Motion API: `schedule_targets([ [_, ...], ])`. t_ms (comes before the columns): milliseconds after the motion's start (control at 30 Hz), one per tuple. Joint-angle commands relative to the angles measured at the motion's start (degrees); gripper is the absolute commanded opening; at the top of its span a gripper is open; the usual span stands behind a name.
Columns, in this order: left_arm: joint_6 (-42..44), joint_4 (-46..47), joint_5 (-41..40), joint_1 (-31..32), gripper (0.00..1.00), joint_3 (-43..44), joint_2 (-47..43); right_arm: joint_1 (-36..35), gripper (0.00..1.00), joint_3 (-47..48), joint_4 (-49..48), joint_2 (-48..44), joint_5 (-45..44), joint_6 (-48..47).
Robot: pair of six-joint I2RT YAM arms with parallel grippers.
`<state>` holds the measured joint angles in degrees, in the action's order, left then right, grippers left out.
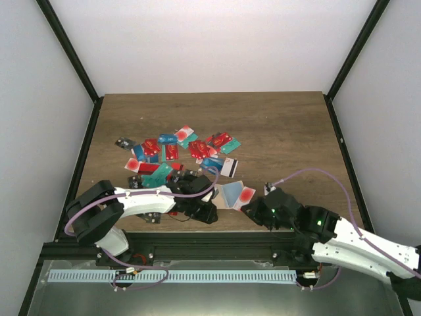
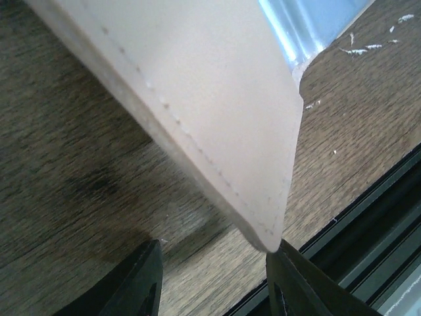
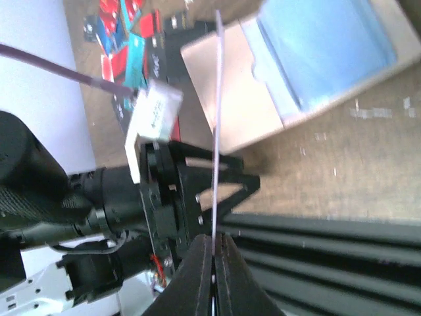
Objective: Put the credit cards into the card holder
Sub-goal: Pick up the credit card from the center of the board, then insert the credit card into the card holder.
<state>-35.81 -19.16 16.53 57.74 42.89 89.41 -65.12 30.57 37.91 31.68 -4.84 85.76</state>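
The tan card holder lies open near the table's front edge, a light blue card lying in it. In the top view it sits between the two grippers, around. My left gripper stands open; the holder's corner touches only its right finger. My right gripper is shut on a thin credit card, seen edge-on and pointing towards the holder. A pale card with a red circle shows just ahead of the right gripper. More credit cards lie scattered behind.
A black metal rail runs along the near table edge, close under both grippers. The left arm's body and its purple cable fill the left of the right wrist view. Black frame posts border the table sides.
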Motion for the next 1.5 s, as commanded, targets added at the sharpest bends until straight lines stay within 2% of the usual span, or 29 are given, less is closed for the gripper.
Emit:
schedule_targets([
  [0, -1.3, -2.1, -2.6, -0.4, 0.46, 1.6, 2.0, 12.2, 0.01, 4.0, -5.5, 3.0, 10.2, -17.4],
  [133, -3.2, -4.3, -3.1, -0.4, 0.46, 2.6, 0.3, 25.6, 0.01, 5.0, -9.6, 7.9, 24.8, -28.9],
  [233, -3.9, -6.3, -3.6, -0.5, 0.46, 1.7, -4.1, 31.2, 0.01, 5.9, -12.0, 13.1, 32.8, -35.0],
  [367, -2.5, -13.3, -5.7, -0.6, 0.52, 3.3, -10.4, 34.7, 0.01, 6.7, -14.4, 17.7, 38.8, -40.6],
  [500, 1.5, -20.7, -7.6, -2.0, 0.61, 8.1, -15.3, 37.7, 0.01, 4.9, -17.2, 19.1, 43.7, -42.3],
  [633, 6.6, -25.4, -12.6, -3.9, 0.63, 13.2, -18.9, 40.5, 0.01, 1.5, -22.1, 19.2, 49.6, -43.3],
  [667, 7.7, -25.6, -12.7, -4.6, 0.68, 13.7, -19.6, 41.3, 0.01, 0.8, -22.9, 19.3, 51.2, -43.7],
  [733, 8.8, -25.9, -12.0, -7.0, 0.83, 14.6, -20.6, 42.9, 0.01, -0.2, -24.2, 19.7, 54.3, -44.6],
  [800, 9.3, -24.4, -6.3, -10.6, 0.85, 15.3, -21.1, 44.6, 0.01, -0.2, -24.4, 20.1, 56.8, -45.5],
  [900, 8.5, -17.1, 7.3, -15.0, 0.83, 15.1, -22.1, 46.0, 0.01, 0.8, -25.9, 20.6, 60.7, -46.8],
  [1133, 2.2, 2.1, 27.6, -19.2, 0.69, 11.6, -22.7, 46.1, 0.01, 1.3, -34.8, 21.6, 71.4, -43.1],
  [1233, -1.3, 8.1, 30.7, -19.5, 0.63, 10.0, -22.3, 46.1, 0.01, 0.9, -38.4, 21.5, 73.8, -40.5],
  [1467, -3.5, 12.9, 32.6, -19.5, 0.48, 7.6, -20.7, 46.1, 0.01, -0.9, -47.1, 21.0, 76.5, -34.4],
])
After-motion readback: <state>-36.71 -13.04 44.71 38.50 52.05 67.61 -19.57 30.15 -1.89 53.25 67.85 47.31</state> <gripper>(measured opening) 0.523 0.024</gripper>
